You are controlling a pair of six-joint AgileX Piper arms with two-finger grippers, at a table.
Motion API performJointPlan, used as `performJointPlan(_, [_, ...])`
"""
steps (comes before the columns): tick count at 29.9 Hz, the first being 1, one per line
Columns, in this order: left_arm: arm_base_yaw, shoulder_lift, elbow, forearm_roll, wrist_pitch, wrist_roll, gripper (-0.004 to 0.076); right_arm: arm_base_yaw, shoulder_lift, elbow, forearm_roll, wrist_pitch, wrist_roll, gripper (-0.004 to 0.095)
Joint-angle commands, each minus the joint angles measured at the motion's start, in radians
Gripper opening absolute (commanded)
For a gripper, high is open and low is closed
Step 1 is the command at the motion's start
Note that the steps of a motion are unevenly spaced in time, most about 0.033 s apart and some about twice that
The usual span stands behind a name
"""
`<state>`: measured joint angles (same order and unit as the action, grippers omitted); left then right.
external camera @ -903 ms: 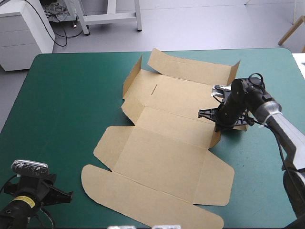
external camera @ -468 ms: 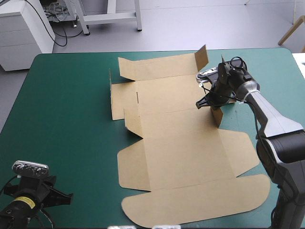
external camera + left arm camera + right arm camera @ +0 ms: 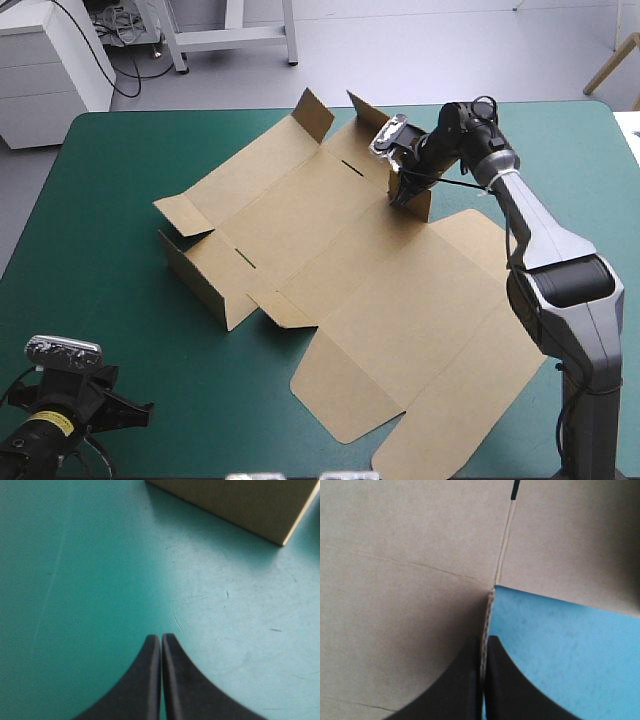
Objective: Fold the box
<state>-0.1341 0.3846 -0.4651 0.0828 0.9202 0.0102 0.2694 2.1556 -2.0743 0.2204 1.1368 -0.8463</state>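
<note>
Board like this box, spread across the worktop, looks light yet stiff, so I judge my right pincer well clamped edge-on over its raised far flap; left pincer sits closed, empty.

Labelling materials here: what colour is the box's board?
Plain brown, unprinted; the box shows best in the high view.

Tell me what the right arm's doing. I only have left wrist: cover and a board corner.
Observer: The right gripper is shut on the box, pinching an upright flap on its far side.
Operator: Box state?
Observer: Mostly flat; walls raised at its left end.
Operator: My gripper near it?
Observer: No, the left gripper sits at the table's near left corner, apart from the box.
</note>
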Motion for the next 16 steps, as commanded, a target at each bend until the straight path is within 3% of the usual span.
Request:
performJointPlan(1, [0.003,0.011,-0.035,-0.011,-0.068,-0.002,-0.0010,0.051,-0.051,-0.050,0.036,-0.069,-0.157,-0.0018])
performJointPlan(7, [0.003,0.011,-0.035,-0.023,-0.092,0.000,-0.0010,0.160,-0.033,-0.050,0.026,-0.201,-0.316,-0.0018])
performJointPlan(16, [0.003,0.011,-0.035,-0.025,-0.112,0.000,-0.0010,0.294,-0.004,-0.050,0.030,-0.271,-0.463,-0.0020])
